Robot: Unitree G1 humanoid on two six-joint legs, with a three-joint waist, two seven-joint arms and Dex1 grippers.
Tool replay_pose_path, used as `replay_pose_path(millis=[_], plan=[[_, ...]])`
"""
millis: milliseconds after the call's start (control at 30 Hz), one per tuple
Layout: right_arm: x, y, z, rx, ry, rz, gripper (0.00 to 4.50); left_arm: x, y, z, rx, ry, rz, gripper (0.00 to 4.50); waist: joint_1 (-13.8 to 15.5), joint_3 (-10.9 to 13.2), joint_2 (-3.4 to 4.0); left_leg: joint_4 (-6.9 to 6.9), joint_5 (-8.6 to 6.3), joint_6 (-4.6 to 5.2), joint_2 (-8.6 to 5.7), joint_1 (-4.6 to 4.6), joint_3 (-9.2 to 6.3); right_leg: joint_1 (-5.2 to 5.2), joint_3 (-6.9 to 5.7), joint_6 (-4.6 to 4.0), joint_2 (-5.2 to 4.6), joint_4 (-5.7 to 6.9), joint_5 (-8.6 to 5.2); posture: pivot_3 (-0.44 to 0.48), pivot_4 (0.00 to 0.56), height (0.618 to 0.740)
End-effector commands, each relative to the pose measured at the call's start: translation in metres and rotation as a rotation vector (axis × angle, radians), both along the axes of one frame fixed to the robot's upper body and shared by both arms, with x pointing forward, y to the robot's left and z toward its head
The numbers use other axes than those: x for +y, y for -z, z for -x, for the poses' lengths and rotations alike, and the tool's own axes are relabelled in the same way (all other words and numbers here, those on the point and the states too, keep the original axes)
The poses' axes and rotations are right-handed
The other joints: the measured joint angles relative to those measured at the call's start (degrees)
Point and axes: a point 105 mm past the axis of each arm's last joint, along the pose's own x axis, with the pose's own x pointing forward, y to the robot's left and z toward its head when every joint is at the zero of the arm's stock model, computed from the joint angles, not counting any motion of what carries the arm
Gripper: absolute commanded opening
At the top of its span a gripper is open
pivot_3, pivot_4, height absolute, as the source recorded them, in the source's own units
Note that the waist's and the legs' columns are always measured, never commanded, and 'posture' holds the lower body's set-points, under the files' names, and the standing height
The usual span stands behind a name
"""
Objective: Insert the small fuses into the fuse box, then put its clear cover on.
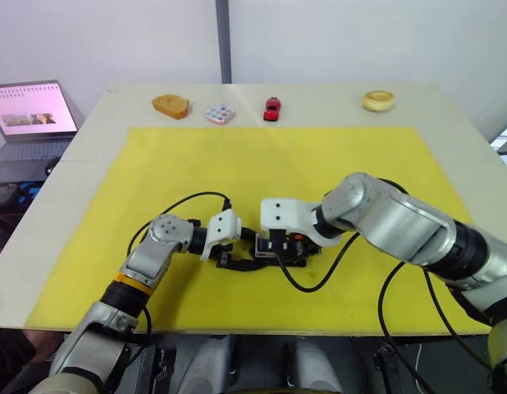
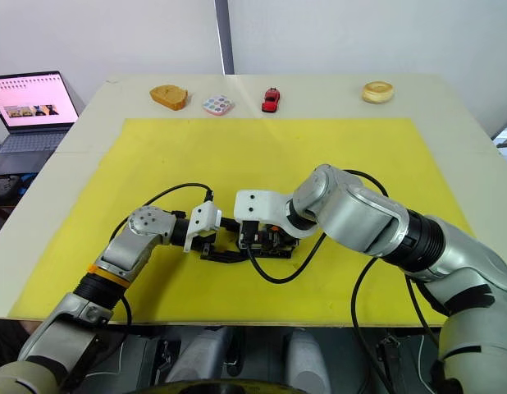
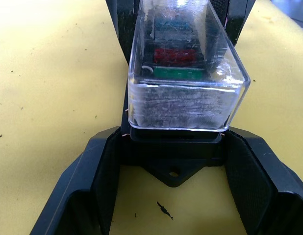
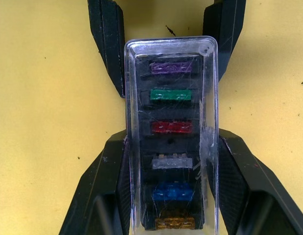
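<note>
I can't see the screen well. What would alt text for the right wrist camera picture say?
A clear cover sits over a black fuse box on a yellow mat, with six small fuses in a row beneath it: purple, green, red, grey, blue and amber. The right end effector flanks the box with a black finger on each side, and the left end effector flanks its far end.
</note>
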Motion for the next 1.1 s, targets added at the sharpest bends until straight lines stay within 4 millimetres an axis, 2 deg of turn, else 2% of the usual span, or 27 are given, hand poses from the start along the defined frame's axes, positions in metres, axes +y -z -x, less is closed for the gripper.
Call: replay_pose_path(millis=[33, 467, 933, 1100], plan=[[-0.002, 0.010, 0.006, 0.037, -0.002, 0.034, 1.67, -0.005, 0.014, 0.004, 0.032, -0.007, -0.027, 2.54, 0.0, 0.0, 0.00, 0.01, 0.00, 0.01, 0.00, 0.00, 0.00, 0.01, 0.00, 0.00, 0.00, -0.01, 0.00, 0.000, 0.150, 0.740], [-0.004, 0.021, 0.007, 0.065, 0.032, 0.030, 1.67, -0.006, 0.018, 0.009, 0.049, -0.008, -0.024, 2.54, 0.0, -0.3, -0.03, 0.01, -0.05, 0.06, -0.03, 0.04, 0.00, 0.07, 0.00, -0.01, -0.04, -0.07, 0.00, 0.000, 0.150, 0.740], [-0.002, 0.022, 0.005, 0.046, 0.014, 0.041, 1.67, -0.004, 0.019, 0.004, 0.049, -0.020, -0.028, 2.54, 0.0, -0.7, -0.16, -0.02, -0.06, 0.07, -0.02, 0.04, 0.00, 0.08, 0.01, -0.02, -0.05, -0.11, -0.01, 0.000, 0.150, 0.740], [0.001, 0.023, 0.008, 0.090, 0.009, 0.029, 1.67, -0.006, 0.018, 0.001, 0.046, -0.023, -0.022, 2.54, 0.0, -0.8, -0.21, -0.02, -0.06, 0.07, -0.02, 0.05, -0.01, 0.08, 0.01, -0.02, -0.05, -0.11, -0.01, 0.000, 0.150, 0.740]])
